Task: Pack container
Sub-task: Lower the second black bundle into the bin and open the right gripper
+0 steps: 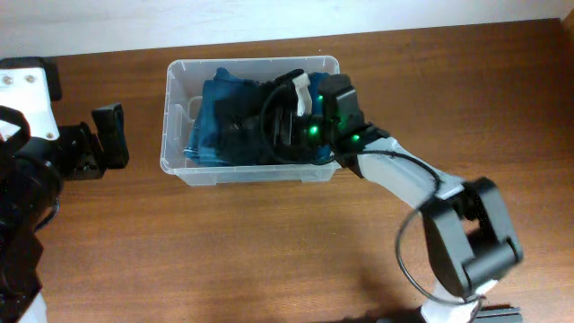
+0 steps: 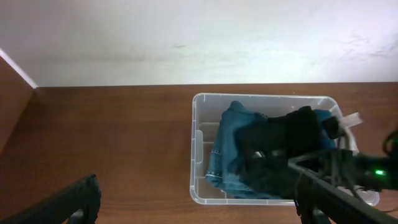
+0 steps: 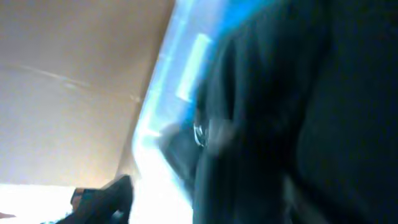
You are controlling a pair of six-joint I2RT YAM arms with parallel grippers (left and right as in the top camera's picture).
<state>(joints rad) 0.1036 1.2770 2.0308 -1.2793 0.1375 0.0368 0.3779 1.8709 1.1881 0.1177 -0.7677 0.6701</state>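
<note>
The container is a clear plastic bin at the back middle of the table. It holds blue jeans and a black garment. My right gripper reaches down into the bin's right half, pressed into the black garment. In the right wrist view, dark cloth fills the frame beside the bright bin wall, and its jaws are mostly hidden. My left gripper is open and empty, left of the bin. The left wrist view shows the bin, jeans and black garment.
The brown wooden table surrounds the bin. A white wall runs along the far edge. The right arm's base stands at the front right, and its cable loops beside it.
</note>
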